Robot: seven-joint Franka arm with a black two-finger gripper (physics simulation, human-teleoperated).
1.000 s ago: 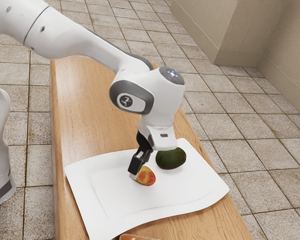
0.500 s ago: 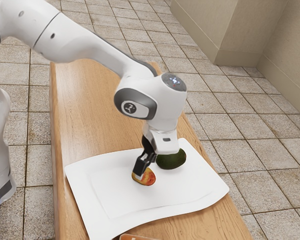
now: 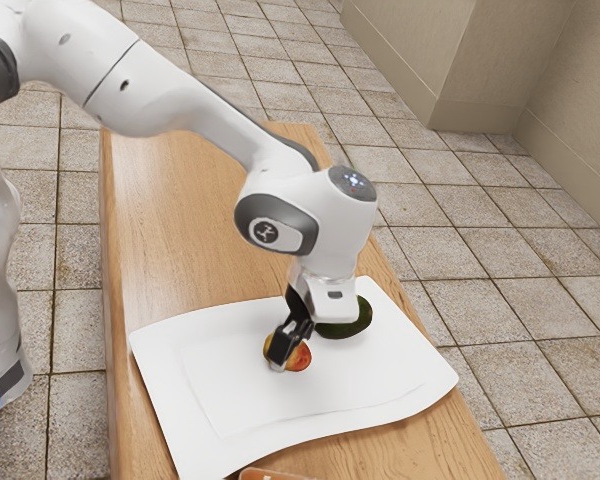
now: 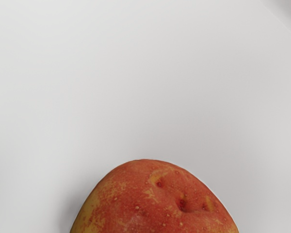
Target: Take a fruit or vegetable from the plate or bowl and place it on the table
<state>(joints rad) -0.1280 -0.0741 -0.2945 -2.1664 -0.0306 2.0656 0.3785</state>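
Step in hand, as I judge it: the grasp. End effector [image 3: 280,361] is down at the red-and-yellow fruit [image 3: 302,357], which lies on the white platter [image 3: 215,385]. Whether it has a hold or is released, cannot tell. Wrist view: the fruit's rounded red end, pale platter beyond it.

Next move, my reading: make sure of a firm hold, then lift straight up before any travel. Smooth, rounded skin; a grip off the middle could let it roll or squirt out.

Neighbour: dark green fruit [image 3: 358,318], avocado-like, just to the far right of the grasp. Little spare room that way; a low swing could knock it.

Edges: platter rim looks raised, so lift above it before crossing. Its right corner reaches about to the counter's right edge, floor [image 3: 530,390] beyond; poor side for a set-down. Left strip of counter [image 3: 195,205] is narrow. Broadest run of wood is at the far end, under the arm [image 3: 195,105]. Orange object [image 3: 273,475] at the near side, partly cut off; best avoided. Far wood seems the safer target.
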